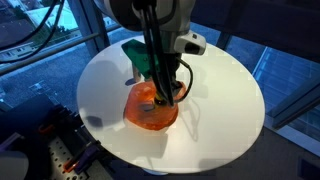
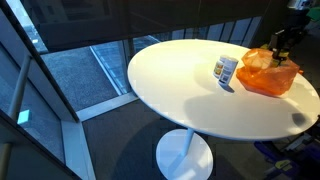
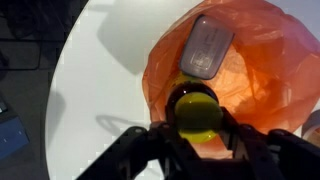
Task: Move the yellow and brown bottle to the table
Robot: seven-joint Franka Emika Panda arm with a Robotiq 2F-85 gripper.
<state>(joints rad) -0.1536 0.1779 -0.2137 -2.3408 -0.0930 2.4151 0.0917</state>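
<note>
The jaws stand on either side of the yellow cap of the yellow and brown bottle (image 3: 195, 108), low in the middle of the wrist view. Their dark fingers (image 3: 162, 140) sit close against the cap. Whether they are pressing on it or only flanking it cannot be told from these pictures.

The bottle stands upright inside the orange bag (image 3: 270, 60), near its lower edge in that frame, with only the cap and a ring of dark shoulder showing. Above it in the frame a pale flat-sided bottle (image 3: 207, 47) lies on its side in the same bag. The white tabletop (image 3: 100, 70) fills the left of the frame.

As a judgement, the task is at the grasp. The bottle is not yet out of the bag, so the lift, the carry over the edge and the setting down on bare tabletop are all left to do.

The wrist view best shows the bottle and what lies in the bag. In an exterior view the arm reaches down into the bag (image 1: 135, 112) at frame centre and partly hides what it has reached. In an exterior view with the bag at the right edge (image 2: 262, 80), a pale yellow-labelled bottle (image 2: 226, 69) stands on the tabletop just left of the bag. The other exterior view also shows that bottle, partly hidden behind the arm.
</note>
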